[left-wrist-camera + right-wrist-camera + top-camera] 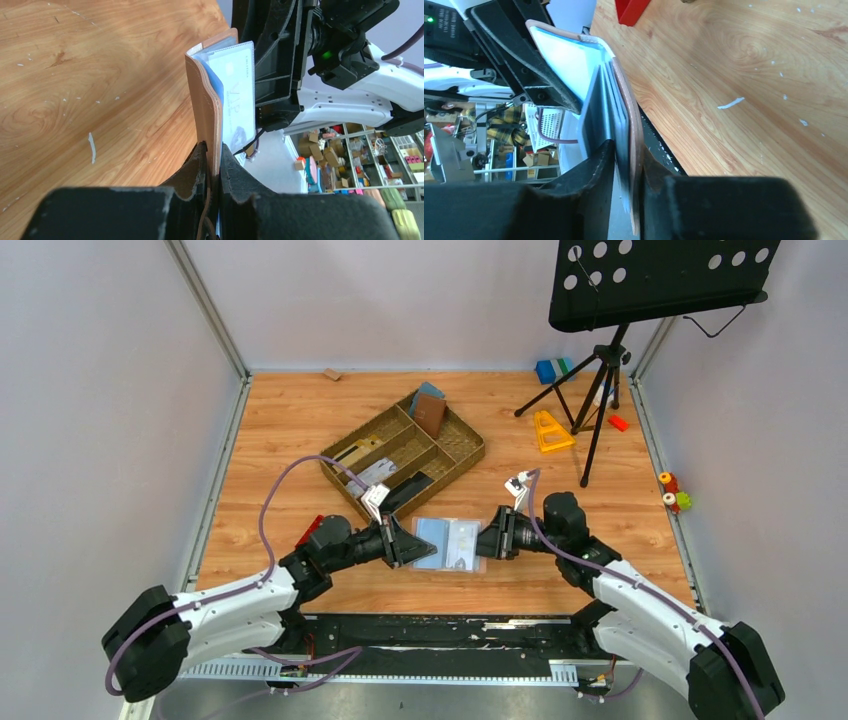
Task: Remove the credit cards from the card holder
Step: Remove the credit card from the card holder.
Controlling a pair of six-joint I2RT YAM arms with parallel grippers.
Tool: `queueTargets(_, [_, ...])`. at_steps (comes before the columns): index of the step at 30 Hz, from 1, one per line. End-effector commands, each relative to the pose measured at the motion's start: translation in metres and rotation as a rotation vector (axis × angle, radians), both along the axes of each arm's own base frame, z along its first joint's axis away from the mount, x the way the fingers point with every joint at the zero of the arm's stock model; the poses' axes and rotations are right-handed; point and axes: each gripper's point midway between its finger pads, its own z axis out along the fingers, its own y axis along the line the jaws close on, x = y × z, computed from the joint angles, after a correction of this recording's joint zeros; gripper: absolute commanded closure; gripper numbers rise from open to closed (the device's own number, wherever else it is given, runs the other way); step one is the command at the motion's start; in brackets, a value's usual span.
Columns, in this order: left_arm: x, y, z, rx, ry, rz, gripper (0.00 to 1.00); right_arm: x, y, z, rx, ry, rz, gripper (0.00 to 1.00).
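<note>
The card holder [447,543] hangs spread open between my two grippers well above the table, blue-grey inside facing up. My left gripper [412,543] is shut on its left edge. In the left wrist view the tan cover [207,100] is pinched between the left gripper's [215,152] jaws, and a white credit card [240,90] sits in a clear sleeve. My right gripper [487,540] holds the right edge. In the right wrist view the right gripper [626,152] is shut on the tan cover and the blue-grey sleeves of the card holder [621,100].
A tan divided tray [478,445] stands behind, with a darker brown wallet [430,412] leaning in it. A red block [310,530] lies by the left arm. A music stand [660,280] on a tripod, a yellow piece [550,430] and a blue block [548,370] are at the back right.
</note>
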Motion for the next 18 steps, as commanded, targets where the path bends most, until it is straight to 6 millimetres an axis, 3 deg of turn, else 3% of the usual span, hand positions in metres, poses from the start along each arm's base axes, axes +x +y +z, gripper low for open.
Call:
queueTargets(1, [0.0, 0.0, 0.044, -0.131, -0.062, 0.013, 1.0, 0.001, 0.003, 0.007, 0.045, -0.036, 0.006, 0.85])
queueTargets(3, [0.0, 0.003, 0.047, -0.147, -0.055, 0.024, 1.0, 0.001, 0.003, 0.007, 0.057, -0.04, 0.005, 0.99])
queueTargets(4, [0.0, 0.005, 0.048, -0.154, -0.054, 0.029, 1.0, 0.0, 0.003, 0.007, 0.066, -0.042, 0.008, 1.0])
queueTargets(14, [0.001, 0.006, 0.044, -0.14, -0.063, 0.032, 1.0, -0.008, 0.006, 0.028, 0.16, -0.094, 0.047, 1.0])
queueTargets(18, [0.004, 0.0, 0.035, -0.124, -0.056, 0.023, 1.0, -0.013, 0.017, 0.049, 0.188, -0.136, 0.085, 1.0])
